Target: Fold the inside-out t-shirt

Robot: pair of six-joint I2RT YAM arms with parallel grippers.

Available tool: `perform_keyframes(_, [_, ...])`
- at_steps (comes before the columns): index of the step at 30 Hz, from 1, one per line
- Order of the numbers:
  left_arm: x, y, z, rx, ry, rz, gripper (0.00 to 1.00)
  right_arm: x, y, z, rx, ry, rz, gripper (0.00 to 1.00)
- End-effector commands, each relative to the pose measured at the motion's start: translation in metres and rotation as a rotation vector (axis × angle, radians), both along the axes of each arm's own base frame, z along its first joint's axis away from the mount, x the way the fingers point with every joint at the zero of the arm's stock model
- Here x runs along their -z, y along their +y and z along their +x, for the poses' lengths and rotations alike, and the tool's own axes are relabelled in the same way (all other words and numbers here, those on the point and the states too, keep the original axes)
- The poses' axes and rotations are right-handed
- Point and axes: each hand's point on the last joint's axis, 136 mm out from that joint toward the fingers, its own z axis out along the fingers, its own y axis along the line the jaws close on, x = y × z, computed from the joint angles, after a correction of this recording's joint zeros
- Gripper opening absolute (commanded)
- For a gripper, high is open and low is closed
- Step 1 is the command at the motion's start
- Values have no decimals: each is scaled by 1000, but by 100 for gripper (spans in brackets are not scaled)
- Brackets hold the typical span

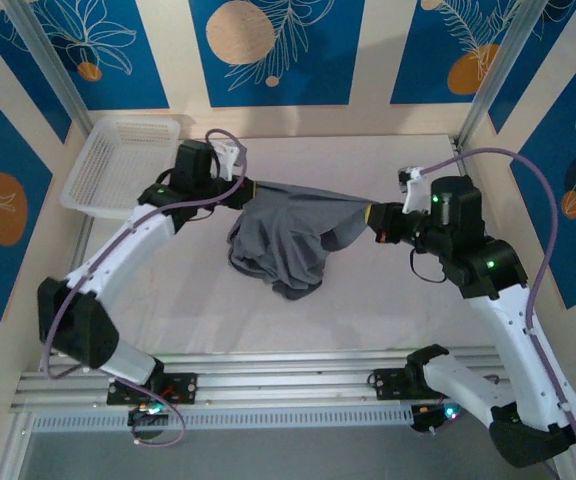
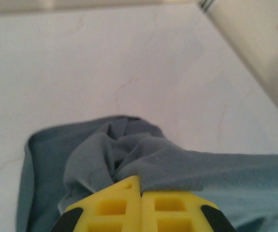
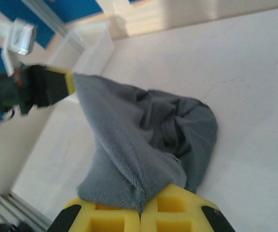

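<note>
Inside-out t-shirt [image 1: 286, 245] hangs stretched between the two grippers near the middle of the white table [image 1: 388, 300]. Its upper edge is pulled into a taut line, and the rest sags in a bunched, wrinkled heap whose lower folds rest on the tabletop. The left gripper [image 1: 251, 190] is clamped on the cloth at the left end of that line, and the right gripper [image 1: 370, 216] is clamped on the right end, slightly nearer the arm bases.

In the left wrist view the yellow fingers [image 2: 124, 205] of the left gripper [image 2: 141, 186] are pressed together with grey fabric [image 2: 177, 164] pinched between their tips. In the right wrist view the right gripper [image 3: 140, 210] pinches a stitched seam of the shirt [image 3: 144, 135] in the same way. The left gripper [image 3: 57, 84] shows across from it, holding the far corner of the cloth.

A white mesh basket [image 1: 118, 165] stands at the far-left corner of the table, just behind the left arm's wrist and apart from the shirt; it also appears past the left gripper in the right wrist view [image 3: 88, 46]. Purple cables loop above each arm, one over the left wrist [image 1: 218, 135] and one arching over the right arm [image 1: 528, 190]. An aluminium rail [image 1: 288, 380] runs along the near edge between the arm bases. Blue-patterned wall panels [image 1: 268, 50] enclose the table on three sides.
</note>
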Motion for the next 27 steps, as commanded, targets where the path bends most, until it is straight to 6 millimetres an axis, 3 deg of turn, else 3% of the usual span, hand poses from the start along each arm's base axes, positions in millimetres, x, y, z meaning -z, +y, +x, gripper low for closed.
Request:
perform_keyframes(1, [38,8,13,-64,74,22,0,29,0,-13,-60,70,-228,0])
perform_keyframes(5, [37,13,8,-78,60,16,2,60,60,-32,-325,215,-252,0])
perform_keyframes(7, [25,21,1,-91,30,30,23,70,98,-37,-426,270,-186,0])
perform_keyframes(9, [8,32,-9,-116,-12,43,41,74,148,-46,-552,308,-51,0])
perform_keyframes(10, [-2,40,-16,-137,-39,50,47,72,174,-52,-620,318,22,0])
perform_keyframes(12, [-20,54,-28,-179,-87,59,54,64,216,-62,-730,305,118,10])
perform_keyframes(15, [-37,66,-47,-204,-127,48,56,45,239,-67,-815,242,155,20])
perform_keyframes(18, [-36,55,-61,-143,-89,23,56,35,211,-44,-721,218,199,36])
perform_keyframes(21, [-21,29,-69,-57,-49,68,56,34,148,0,-472,221,345,40])
perform_keyframes(24, [3,-20,-78,77,-25,159,59,64,67,39,-88,212,362,41])
perform_keyframes(26, [22,-63,-86,179,6,227,66,93,20,48,120,250,290,41])
perform_keyframes(27, [31,-79,-88,213,20,265,71,104,6,49,173,271,261,41])
